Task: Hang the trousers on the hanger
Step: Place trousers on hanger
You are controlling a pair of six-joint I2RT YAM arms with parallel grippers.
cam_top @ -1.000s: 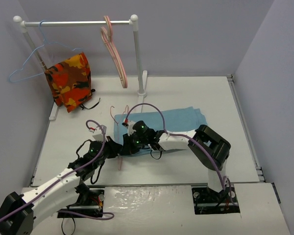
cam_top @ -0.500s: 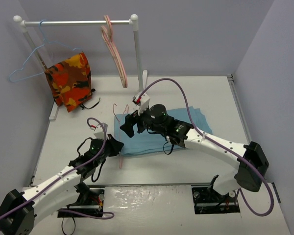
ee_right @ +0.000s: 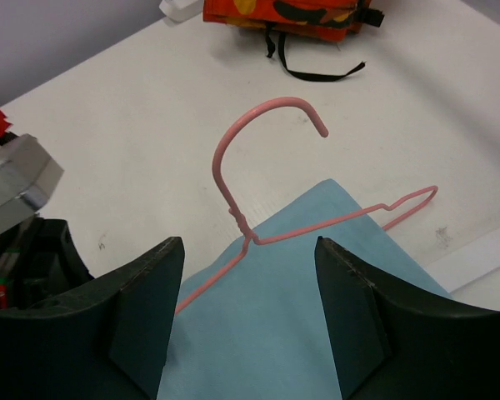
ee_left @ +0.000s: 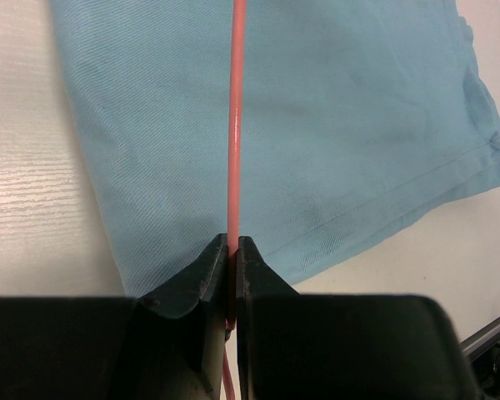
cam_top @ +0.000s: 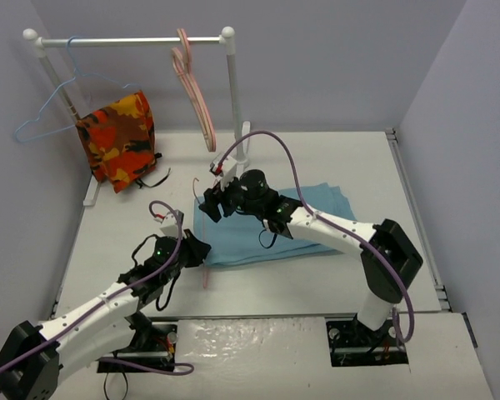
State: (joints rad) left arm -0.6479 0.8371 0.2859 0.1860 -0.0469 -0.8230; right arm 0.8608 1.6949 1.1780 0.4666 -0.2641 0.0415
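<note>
Left gripper (ee_left: 232,250) is clamped tight on the pink hanger (ee_left: 234,125) wire, which lies across the blue trousers (ee_left: 342,125) flat on the table (cam_top: 117,225). Right gripper (ee_right: 248,258) hovers over the hook end with its jaws spread, holding nothing.

A white desk (cam_top: 117,233) is seen. The light blue trousers (cam_top: 233,246) are laid flat in the middle of the desk, folded into a wide shape. A thin pink hanger (ee_right: 236,215) is seen across the left part of the trousers, and its hook is pointed to the back of the desk. A white rack (cam_top: 233,100) is stood at the back. An orange, red and yellow cloth (cam_top: 117,137) is found at the back left, and its black straps (cam_top: 154,177) are spread on the desk.
</note>
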